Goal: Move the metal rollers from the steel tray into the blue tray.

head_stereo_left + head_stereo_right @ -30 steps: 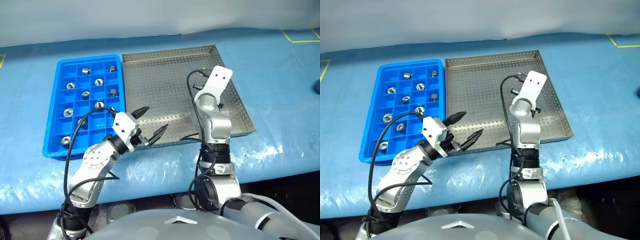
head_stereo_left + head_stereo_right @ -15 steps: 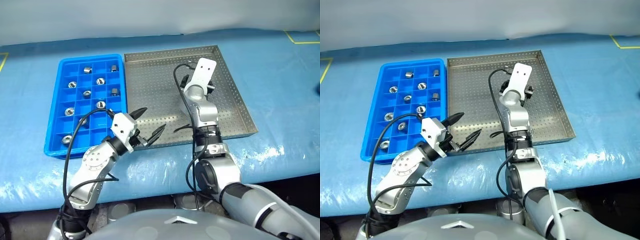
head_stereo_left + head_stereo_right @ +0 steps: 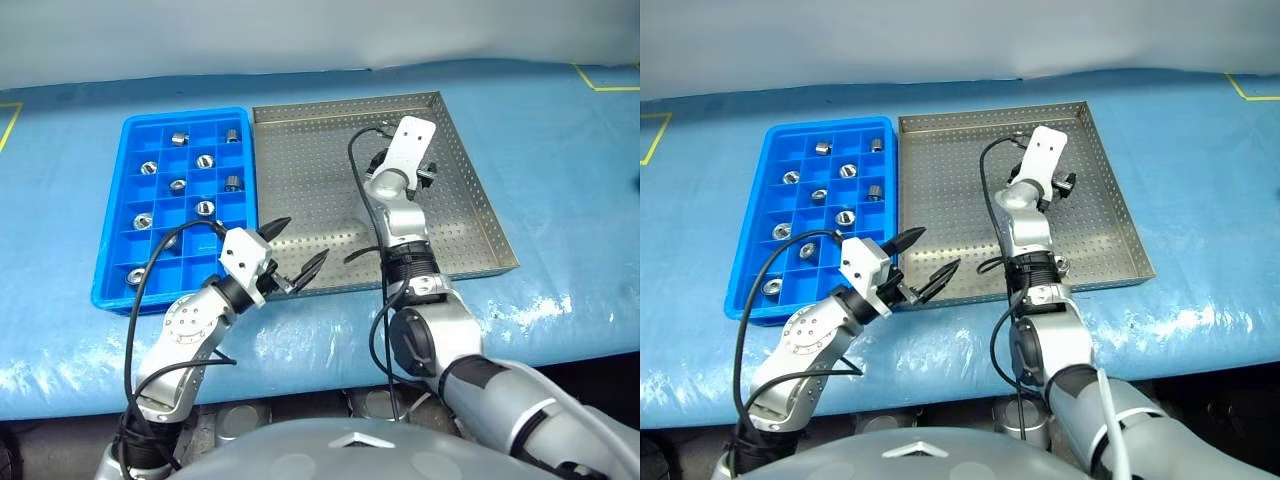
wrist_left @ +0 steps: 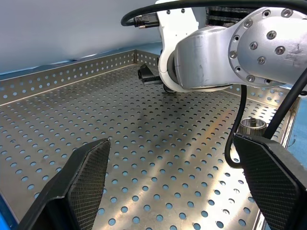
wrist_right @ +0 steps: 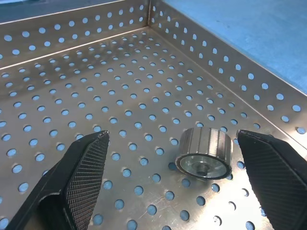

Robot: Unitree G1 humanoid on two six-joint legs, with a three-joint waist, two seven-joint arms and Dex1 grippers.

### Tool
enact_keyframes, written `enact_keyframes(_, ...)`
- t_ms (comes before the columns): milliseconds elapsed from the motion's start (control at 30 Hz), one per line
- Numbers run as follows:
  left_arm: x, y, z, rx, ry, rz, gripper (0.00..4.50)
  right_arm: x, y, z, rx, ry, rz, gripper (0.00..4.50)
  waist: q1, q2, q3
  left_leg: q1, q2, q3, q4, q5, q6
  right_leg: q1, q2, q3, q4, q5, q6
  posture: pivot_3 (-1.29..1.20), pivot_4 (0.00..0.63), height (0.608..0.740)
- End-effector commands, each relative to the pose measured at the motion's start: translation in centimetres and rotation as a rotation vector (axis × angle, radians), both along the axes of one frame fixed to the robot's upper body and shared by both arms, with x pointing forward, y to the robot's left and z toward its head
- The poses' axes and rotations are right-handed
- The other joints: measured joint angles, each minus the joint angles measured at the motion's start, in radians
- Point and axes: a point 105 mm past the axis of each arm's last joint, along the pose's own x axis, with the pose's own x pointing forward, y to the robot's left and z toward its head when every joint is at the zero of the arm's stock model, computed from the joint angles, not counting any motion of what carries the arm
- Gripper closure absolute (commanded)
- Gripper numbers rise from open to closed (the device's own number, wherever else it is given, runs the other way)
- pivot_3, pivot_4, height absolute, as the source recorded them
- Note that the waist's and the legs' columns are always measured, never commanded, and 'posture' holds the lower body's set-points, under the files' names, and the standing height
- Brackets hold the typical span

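The steel tray [image 3: 310, 170] lies at the centre of the table, with the blue tray [image 3: 183, 113] touching its left side. Several metal rollers [image 3: 205, 160] sit in separate cells of the blue tray. My right gripper [image 5: 171, 139] is open, low over the steel tray's far right part. One metal roller [image 5: 204, 153] lies on its side on the perforated floor between the fingers, nearer the right one. Another roller [image 4: 253, 125] stands by the tray's front wall. My left gripper [image 3: 305, 238] hangs open and empty over the steel tray's front edge.
A blue cover [image 3: 560, 200] spreads over the table, with yellow tape marks [image 3: 600, 75] at the far right. My right forearm and its cable [image 3: 400, 230] cross the steel tray's right half. The table's front edge runs beneath my left forearm.
My right arm has stretched farther across the steel tray, and its wrist has dropped toward the far right part. The left arm has stayed put.
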Motion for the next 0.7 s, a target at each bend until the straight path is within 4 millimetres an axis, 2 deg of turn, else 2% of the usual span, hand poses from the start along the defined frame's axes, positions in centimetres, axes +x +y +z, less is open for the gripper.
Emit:
enact_keyframes(33, -0.4, -0.4, 1.1, -0.023, -0.041, -0.021, 0.00, 0.8, -0.2, 1.7, 0.005, -0.062, -0.035, 0.01, 0.000, 0.000, 0.000, 0.000, 0.000, 0.000, 0.000, 0.000, 0.000, 0.000, 0.000, 0.000, 0.000, 0.000, 0.000, -0.02, 0.150, 0.740)
enact_keyframes(300, -0.6, -0.3, 0.8, -0.022, -0.029, -0.007, 0.00, 1.4, -2.0, 0.9, 0.059, -0.031, -0.097, 0.01, 0.004, 0.000, 0.000, 0.000, 0.000, 0.000, 0.000, 0.000, 0.000, 0.000, 0.000, 0.000, 0.000, 0.000, 0.000, 0.00, 0.150, 0.740)
enact_keyframes(467, -0.6, -0.2, 0.6, -0.022, -0.026, -0.003, 0.00, 1.5, -2.1, 0.0, 0.110, -0.005, -0.085, 0.01, 0.005, 0.000, 0.000, 0.000, 0.000, 0.000, 0.000, 0.000, 0.000, 0.000, 0.000, 0.000, 0.000, 0.000, 0.000, 0.00, 0.150, 0.740)
enact_keyframes(567, -0.6, -0.1, 0.6, -0.022, -0.025, -0.003, 0.00, 1.6, -2.1, -0.3, 0.117, 0.004, -0.078, 0.65, 0.007, 0.000, 0.000, 0.000, 0.000, 0.000, 0.000, 0.000, 0.000, 0.000, 0.000, 0.000, 0.000, 0.000, 0.000, 0.00, 0.150, 0.740)
enact_keyframes(700, -0.6, -0.1, 0.5, -0.022, -0.024, -0.005, 0.00, 1.6, -2.1, -0.4, 0.108, 0.005, -0.064, 1.84, 0.007, 0.000, 0.000, 0.000, 0.000, 0.000, 0.000, 0.000, 0.000, 0.000, 0.000, 0.000, 0.000, 0.000, 0.000, -0.01, 0.150, 0.740)
